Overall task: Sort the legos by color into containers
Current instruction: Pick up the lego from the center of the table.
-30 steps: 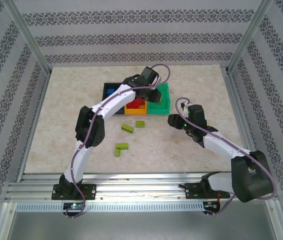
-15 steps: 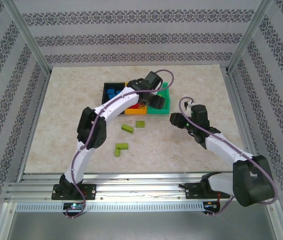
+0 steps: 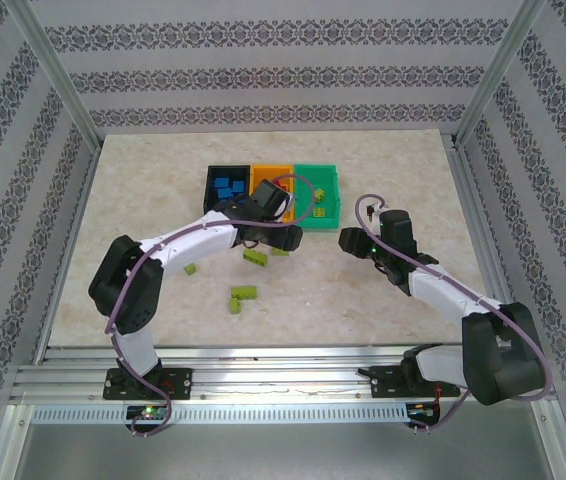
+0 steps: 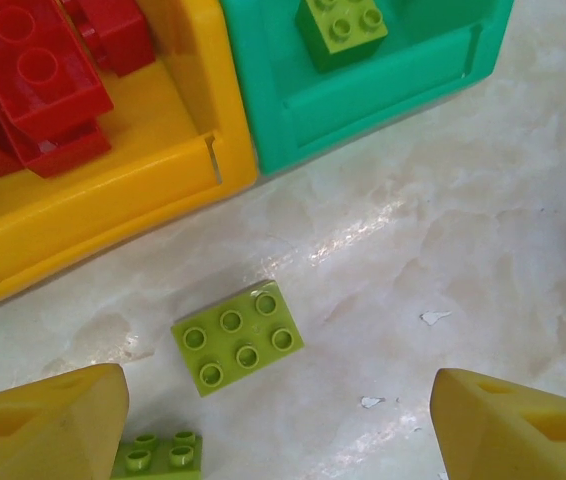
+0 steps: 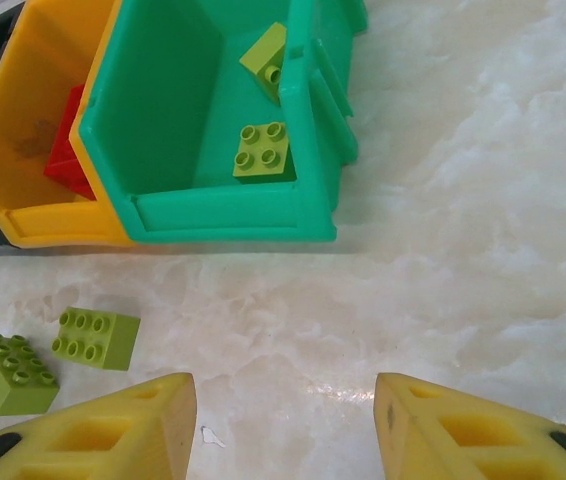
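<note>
Slantwise — long green lego (image 4: 237,338), studs up

Bright, even light from above, shadows soft & faint, glare streak on glossy table (image 4: 358,228) nr orange bin (image 4: 113,200), yellow fingertips (image 4: 43,425) at btm of wrist views slightly defocused, top view sharp.

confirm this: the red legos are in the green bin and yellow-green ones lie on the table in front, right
No. The red legos sit in the orange bin, not the green bin, as the left wrist view shows. Yellow-green legos do lie on the table in front.
</note>
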